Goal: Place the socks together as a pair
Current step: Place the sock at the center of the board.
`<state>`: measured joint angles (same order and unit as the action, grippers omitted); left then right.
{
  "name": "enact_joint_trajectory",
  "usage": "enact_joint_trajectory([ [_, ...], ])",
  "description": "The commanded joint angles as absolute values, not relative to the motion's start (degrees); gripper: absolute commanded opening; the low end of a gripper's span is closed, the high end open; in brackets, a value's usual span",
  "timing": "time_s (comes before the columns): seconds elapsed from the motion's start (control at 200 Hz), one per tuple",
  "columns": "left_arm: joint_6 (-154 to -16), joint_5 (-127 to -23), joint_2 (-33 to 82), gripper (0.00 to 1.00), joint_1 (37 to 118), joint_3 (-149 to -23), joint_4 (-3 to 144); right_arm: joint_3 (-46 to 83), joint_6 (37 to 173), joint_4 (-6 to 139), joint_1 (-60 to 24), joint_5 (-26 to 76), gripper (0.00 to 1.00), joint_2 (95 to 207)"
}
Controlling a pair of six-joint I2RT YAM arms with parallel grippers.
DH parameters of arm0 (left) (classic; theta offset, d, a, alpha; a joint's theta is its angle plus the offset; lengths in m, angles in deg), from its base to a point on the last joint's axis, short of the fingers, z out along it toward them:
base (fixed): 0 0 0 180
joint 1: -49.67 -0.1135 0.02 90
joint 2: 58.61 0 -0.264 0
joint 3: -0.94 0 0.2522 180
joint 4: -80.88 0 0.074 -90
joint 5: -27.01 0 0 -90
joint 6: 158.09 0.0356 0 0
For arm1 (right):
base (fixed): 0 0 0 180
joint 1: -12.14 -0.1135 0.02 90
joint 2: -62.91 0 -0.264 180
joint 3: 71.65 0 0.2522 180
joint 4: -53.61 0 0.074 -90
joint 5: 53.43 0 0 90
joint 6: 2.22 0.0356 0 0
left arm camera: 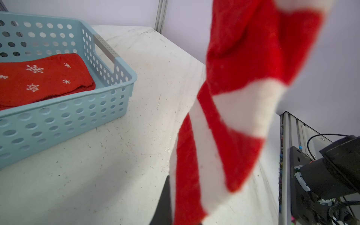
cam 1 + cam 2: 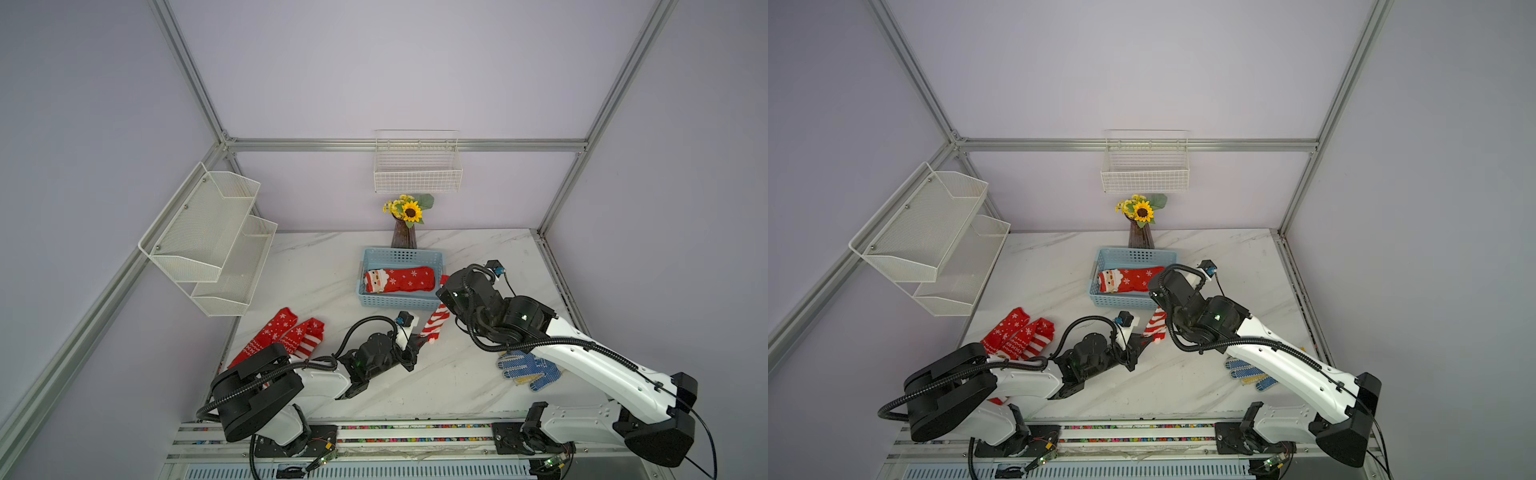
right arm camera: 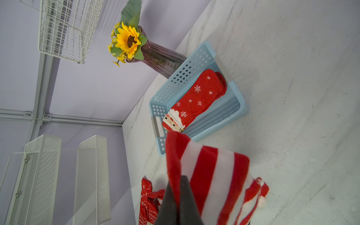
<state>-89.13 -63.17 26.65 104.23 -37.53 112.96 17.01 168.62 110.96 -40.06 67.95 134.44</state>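
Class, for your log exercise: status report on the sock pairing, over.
Left gripper and right gripper shut on striped sock, stretched between them. Santa sock lies in blue basket. Nothing blocking the striped sock.

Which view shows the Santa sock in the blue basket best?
The right wrist view: the Santa sock is large, nearly whole, face sharp. In both top views it is small, and in a top view the right arm hides its toe end. The left wrist view shows only its snowflake end, no face.
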Motion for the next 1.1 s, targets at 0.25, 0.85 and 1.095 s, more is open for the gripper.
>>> enact_joint_trajectory([
  [0.25, -89.80, -78.04, 12.43, 0.00, 104.72, -42.46, 78.14, 9.03, 184.56, 121.80, -40.35, 74.52, 0.00, 133.30],
  [0.85, -83.22, -91.01, 26.92, 0.00, 100.29, -58.04, 50.03, -2.91, 191.93, 124.41, -37.17, 77.03, 0.00, 144.16],
  [1.095, -80.60, -93.41, 33.31, 0.05, 98.06, -63.71, 46.39, -4.15, 188.53, 119.29, -35.27, 78.47, 0.00, 148.62],
])
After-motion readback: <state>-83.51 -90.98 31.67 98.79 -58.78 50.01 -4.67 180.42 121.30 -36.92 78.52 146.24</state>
